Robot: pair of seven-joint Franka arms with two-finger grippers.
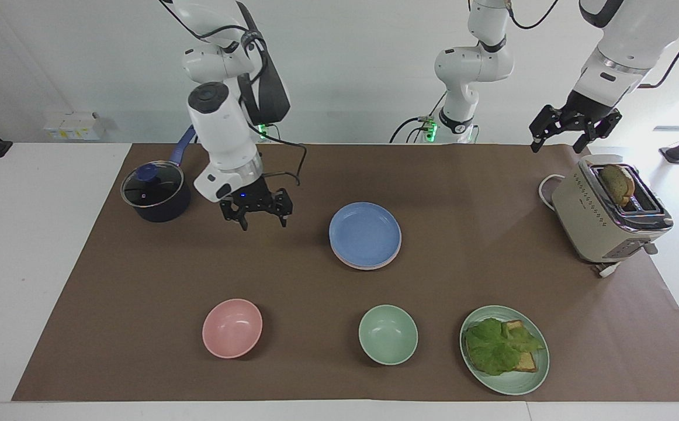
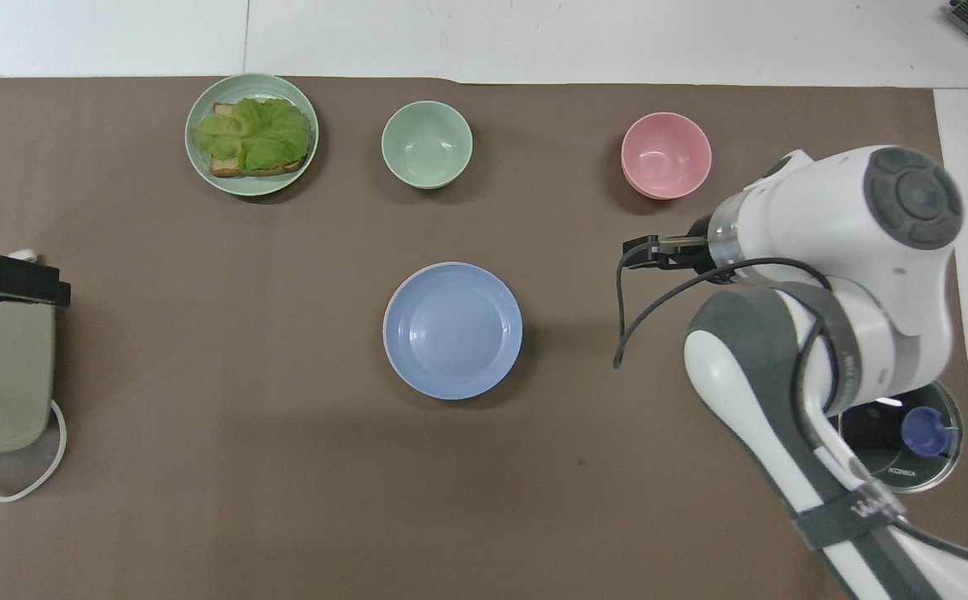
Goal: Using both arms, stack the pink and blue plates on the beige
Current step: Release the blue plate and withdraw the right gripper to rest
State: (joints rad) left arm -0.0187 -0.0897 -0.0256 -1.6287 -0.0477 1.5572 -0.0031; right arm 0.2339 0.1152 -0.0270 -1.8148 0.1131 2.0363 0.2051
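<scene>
The blue plate (image 1: 365, 234) (image 2: 452, 330) lies on top of a stack in the middle of the brown mat. A thin rim of the pink plate (image 1: 369, 266) (image 2: 386, 312) shows under it. The beige plate is hidden beneath them. My right gripper (image 1: 260, 219) (image 2: 638, 254) hangs open and holds nothing, over bare mat between the stack and the pot. My left gripper (image 1: 570, 137) (image 2: 5, 281) waits open and raised over the toaster's end of the table, holding nothing.
A dark pot with a glass lid (image 1: 153, 193) (image 2: 900, 433) stands at the right arm's end. A beige toaster (image 1: 605, 219) with bread in it stands at the left arm's end. Farther from the robots are a pink bowl (image 1: 232, 328), a green bowl (image 1: 387, 334) and a green plate (image 1: 535, 374) with lettuce and toast.
</scene>
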